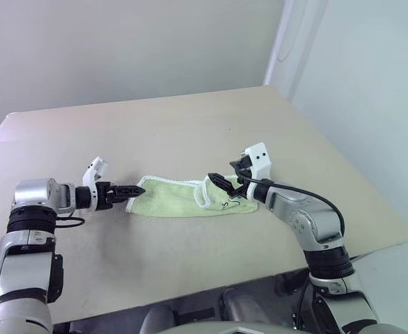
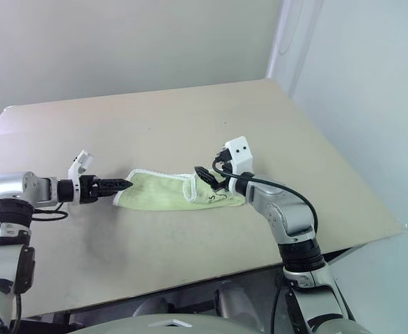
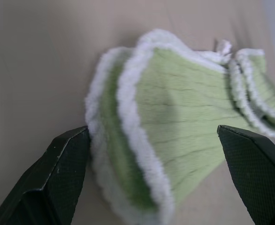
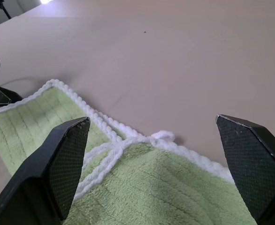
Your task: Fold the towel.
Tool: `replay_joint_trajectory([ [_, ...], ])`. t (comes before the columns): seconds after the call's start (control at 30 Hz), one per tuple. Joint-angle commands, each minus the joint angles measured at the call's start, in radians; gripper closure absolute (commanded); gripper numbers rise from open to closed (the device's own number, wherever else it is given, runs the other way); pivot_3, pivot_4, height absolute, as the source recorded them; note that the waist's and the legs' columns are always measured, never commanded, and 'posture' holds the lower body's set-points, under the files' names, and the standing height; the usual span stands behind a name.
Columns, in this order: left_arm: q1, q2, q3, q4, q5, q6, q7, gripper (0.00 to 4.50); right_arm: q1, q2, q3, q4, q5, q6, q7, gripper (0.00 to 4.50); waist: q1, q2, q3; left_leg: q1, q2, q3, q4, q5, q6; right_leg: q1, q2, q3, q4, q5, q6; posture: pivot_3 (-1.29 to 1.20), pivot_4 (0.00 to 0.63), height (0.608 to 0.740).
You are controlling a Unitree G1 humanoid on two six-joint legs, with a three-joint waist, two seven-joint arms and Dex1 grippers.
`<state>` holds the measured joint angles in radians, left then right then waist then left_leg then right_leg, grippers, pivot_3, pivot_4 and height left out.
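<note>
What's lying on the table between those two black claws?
The folded green towel spans the stretch between left gripper and right gripper, seen from the head views.

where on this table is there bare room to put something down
Bare table stretches beyond the towel to the far edge; a narrower strip runs along the near edge. Crowded: the middle, where the open left hand and right hand flank the towel.

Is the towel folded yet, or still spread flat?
Folded. The towel lies on the table as a narrow strip, and the left wrist view shows two white-edged layers stacked at its end.
</note>
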<state>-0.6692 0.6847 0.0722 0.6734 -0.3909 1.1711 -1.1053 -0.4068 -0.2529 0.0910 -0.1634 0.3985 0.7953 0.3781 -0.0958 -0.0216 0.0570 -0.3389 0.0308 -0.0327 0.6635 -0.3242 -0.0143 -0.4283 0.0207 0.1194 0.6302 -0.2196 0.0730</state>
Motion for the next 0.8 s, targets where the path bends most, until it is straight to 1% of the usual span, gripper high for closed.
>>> replay_joint_trajectory([
  [0.03, 0.004, -0.053, -0.013, -0.042, -0.061, 0.086, -0.013, 0.00, -0.028, 0.011, -0.025, -0.050, 0.013, 0.000, -0.005, 0.02, 0.001, 0.000, 0.000, 0.000, 0.000, 0.000, 0.000, 0.000, 0.000, 0.000, 0.000, 0.000, 0.000, 0.000, 0.000, 0.00, 0.000, 0.740],
  [0.27, 0.011, -0.053, 0.008, -0.067, -0.086, 0.100, 0.008, 0.00, -0.012, 0.011, -0.021, -0.062, 0.006, 0.002, -0.012, 0.02, -0.003, 0.000, 0.000, 0.000, 0.000, 0.000, 0.000, 0.000, 0.000, 0.000, 0.000, 0.000, 0.000, 0.000, 0.000, 0.00, 0.000, 0.740],
  [0.3, 0.012, -0.050, 0.010, -0.067, -0.088, 0.097, 0.009, 0.37, -0.009, 0.010, -0.021, -0.065, 0.005, 0.002, -0.014, 0.00, -0.004, 0.000, 0.000, 0.000, 0.000, 0.000, 0.000, 0.000, 0.000, 0.000, 0.000, 0.000, 0.000, 0.000, 0.000, 0.00, 0.000, 0.740],
  [0.33, 0.012, -0.048, 0.011, -0.067, -0.089, 0.095, 0.009, 0.59, -0.007, 0.010, -0.021, -0.066, 0.004, 0.001, -0.015, 0.00, -0.004, 0.000, 0.000, 0.000, 0.000, 0.000, 0.000, 0.000, 0.000, 0.000, 0.000, 0.000, 0.000, 0.000, 0.000, 0.00, 0.000, 0.740],
  [0.4, 0.014, -0.045, 0.010, -0.069, -0.094, 0.094, 0.010, 1.20, -0.005, 0.010, -0.021, -0.067, 0.005, 0.001, -0.015, 0.00, -0.005, 0.000, 0.000, 0.000, 0.000, 0.000, 0.000, 0.000, 0.000, 0.000, 0.000, 0.000, 0.000, 0.000, 0.000, 0.00, 0.000, 0.740],
  [0.5, 0.015, -0.044, 0.009, -0.070, -0.100, 0.094, 0.014, 2.33, -0.005, 0.009, -0.020, -0.067, 0.005, 0.001, -0.017, 0.00, -0.007, 0.000, 0.000, 0.000, 0.000, 0.000, 0.000, 0.000, 0.000, 0.000, 0.000, 0.000, 0.000, 0.000, 0.000, 0.00, 0.000, 0.740],
  [0.53, 0.013, -0.036, 0.016, -0.074, -0.105, 0.092, 0.012, 2.64, -0.005, 0.008, -0.021, -0.066, 0.004, 0.001, -0.017, 0.00, -0.008, 0.000, 0.000, 0.000, 0.000, 0.000, 0.000, 0.000, 0.000, 0.000, 0.000, 0.000, 0.000, 0.000, 0.000, 0.00, 0.000, 0.740],
  [0.67, 0.009, -0.010, 0.031, -0.080, -0.118, 0.089, 0.009, 4.16, -0.007, 0.006, -0.025, -0.060, 0.003, 0.001, -0.021, 0.00, -0.012, 0.000, 0.000, 0.000, 0.000, 0.000, 0.000, 0.000, 0.000, 0.000, 0.000, 0.000, 0.000, 0.000, 0.000, 0.00, 0.000, 0.740],
  [0.7, 0.010, -0.008, 0.030, -0.080, -0.121, 0.088, 0.010, 4.46, -0.007, 0.007, -0.026, -0.060, 0.003, 0.001, -0.021, 0.00, -0.012, 0.000, 0.000, 0.000, 0.000, 0.000, 0.000, 0.000, 0.000, 0.000, 0.000, 0.000, 0.000, 0.000, 0.000, 0.00, 0.000, 0.740],
  [0.8, 0.018, 0.021, 0.028, -0.091, -0.123, 0.080, 0.004, 4.46, -0.004, 0.003, -0.033, -0.060, 0.007, 0.001, -0.018, 0.00, -0.013, 0.000, 0.000, 0.000, 0.000, 0.000, 0.000, 0.000, 0.000, 0.000, 0.000, 0.000, 0.000, 0.000, 0.000, 0.00, 0.000, 0.740],
])
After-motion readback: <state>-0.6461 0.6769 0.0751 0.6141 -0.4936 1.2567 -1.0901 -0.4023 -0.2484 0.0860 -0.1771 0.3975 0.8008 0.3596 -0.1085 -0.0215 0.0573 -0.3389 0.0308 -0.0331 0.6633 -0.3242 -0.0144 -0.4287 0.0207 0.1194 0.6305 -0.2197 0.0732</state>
